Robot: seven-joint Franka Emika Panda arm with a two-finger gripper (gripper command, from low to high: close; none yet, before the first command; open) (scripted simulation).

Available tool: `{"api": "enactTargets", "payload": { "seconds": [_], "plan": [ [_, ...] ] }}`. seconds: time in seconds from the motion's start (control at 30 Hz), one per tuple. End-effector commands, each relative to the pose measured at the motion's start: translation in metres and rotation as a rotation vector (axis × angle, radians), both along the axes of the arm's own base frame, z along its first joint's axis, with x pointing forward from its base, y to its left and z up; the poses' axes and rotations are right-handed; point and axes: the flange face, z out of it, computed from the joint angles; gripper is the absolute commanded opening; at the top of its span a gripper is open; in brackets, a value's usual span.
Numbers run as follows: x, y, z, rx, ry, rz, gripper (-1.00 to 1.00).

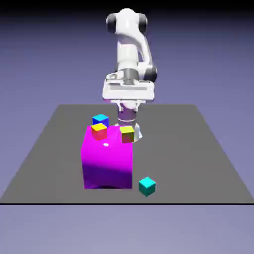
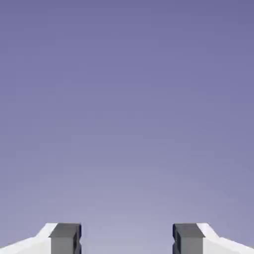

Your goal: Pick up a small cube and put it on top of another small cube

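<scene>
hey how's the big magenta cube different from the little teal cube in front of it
The magenta cube is far bigger than the teal cube. The magenta cube stands squarer to the exterior view; the teal cube sits turned, nearer the table's front edge. Both rest on the grey table.

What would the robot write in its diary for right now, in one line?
gripper: open, holding nothing | hand view: backdrop only | small cubes: blue, red-yellow, yellow-green, teal | stacked: red-yellow and yellow-green on the big magenta cube
</scene>
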Motion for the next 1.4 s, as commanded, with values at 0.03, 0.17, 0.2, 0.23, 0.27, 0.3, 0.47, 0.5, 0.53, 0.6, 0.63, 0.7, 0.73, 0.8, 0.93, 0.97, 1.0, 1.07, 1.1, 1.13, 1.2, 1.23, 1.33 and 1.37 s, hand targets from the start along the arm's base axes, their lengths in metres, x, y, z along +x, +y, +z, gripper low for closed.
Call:
{"api": "enactTargets", "payload": {
  "seconds": [0.03, 0.17, 0.2, 0.23, 0.27, 0.3, 0.47, 0.5, 0.53, 0.6, 0.63, 0.7, 0.73, 0.8, 0.93, 0.97, 1.0, 1.07, 1.1, 1.13, 1.2, 1.23, 1.33, 1.37],
  "plan": [
    [0.018, 0.009, -0.012, -0.031, 0.088, 0.034, 0.00],
    [0.050, 0.028, -0.041, -0.092, 0.262, 0.100, 0.00],
    [0.057, 0.032, -0.049, -0.107, 0.305, 0.117, 0.00],
    [0.064, 0.037, -0.057, -0.121, 0.349, 0.133, 0.00],
    [0.071, 0.042, -0.066, -0.136, 0.392, 0.150, 0.00],
    [0.077, 0.047, -0.075, -0.151, 0.435, 0.166, 0.00],
    [0.104, 0.070, -0.122, -0.223, 0.647, 0.247, 0.00],
    [0.109, 0.074, -0.132, -0.237, 0.689, 0.263, 0.00],
    [0.113, 0.078, -0.142, -0.251, 0.730, 0.278, 0.00],
    [0.120, 0.087, -0.162, -0.279, 0.813, 0.309, 0.00],
    [0.124, 0.091, -0.173, -0.292, 0.855, 0.325, 0.00],
    [0.129, 0.099, -0.194, -0.319, 0.936, 0.355, 0.00],
    [0.131, 0.103, -0.205, -0.332, 0.977, 0.369, 0.00],
    [0.135, 0.110, -0.226, -0.358, 1.058, 0.398, 0.00],
    [0.138, 0.124, -0.270, -0.407, 1.217, 0.453, 0.00],
    [0.138, 0.126, -0.277, -0.415, 1.243, 0.462, 0.00],
    [0.138, 0.126, -0.277, -0.415, 1.243, 0.462, 0.00],
    [0.127, 0.117, -0.315, -0.416, 1.243, 0.461, 0.00],
    [0.120, 0.112, -0.333, -0.416, 1.243, 0.461, 0.00],
    [0.117, 0.110, -0.340, -0.415, 1.243, 0.462, 0.00],
    [0.117, 0.110, -0.340, -0.415, 1.243, 0.462, -1.00],
    [0.124, 0.115, -0.322, -0.416, 1.243, 0.461, -1.00],
    [0.143, 0.130, -0.271, -0.447, 1.230, 0.503, -1.00],
    [0.149, 0.118, -0.253, -0.478, 1.223, 0.503, -1.00]
  ]
}}
